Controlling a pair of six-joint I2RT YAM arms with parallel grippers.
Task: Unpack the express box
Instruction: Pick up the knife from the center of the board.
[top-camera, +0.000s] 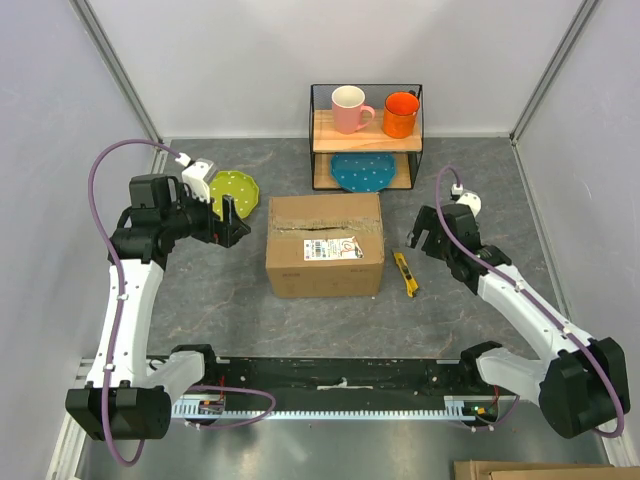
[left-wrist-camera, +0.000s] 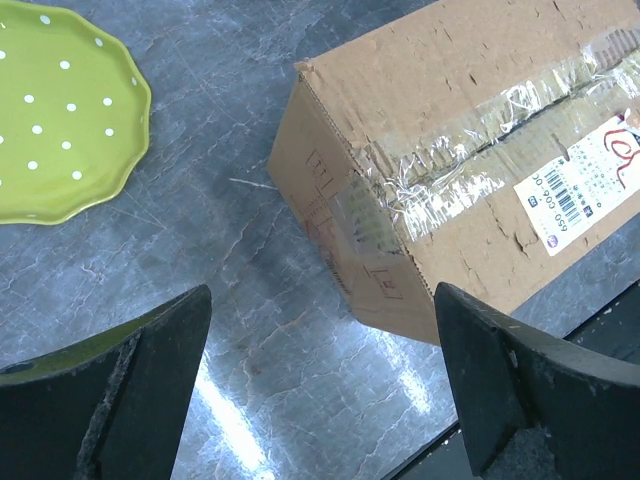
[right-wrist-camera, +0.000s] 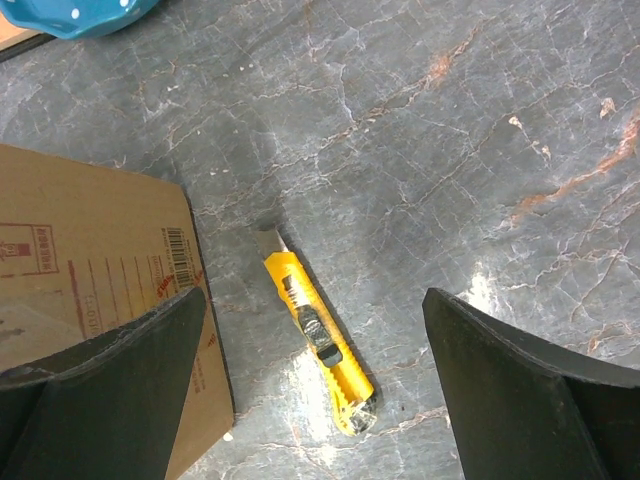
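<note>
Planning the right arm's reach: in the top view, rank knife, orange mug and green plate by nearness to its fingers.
1. Knife, right beside the right fingers, toward the bases.
2. Orange mug, top shelf, behind.
3. Green plate, far left.

Overhead rear view, close wrist views, sharing box (top-camera: 325, 245)

Open gap between box (top-camera: 325, 262), plate (top-camera: 238, 186)

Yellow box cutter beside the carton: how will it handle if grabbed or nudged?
Box cutter: rigid and probably light, given its slim plastic body. It lies flat on the smooth table, so it will likely slide or spin rather than roll. Blade tip looks exposed, so grasp mid-body.
</note>
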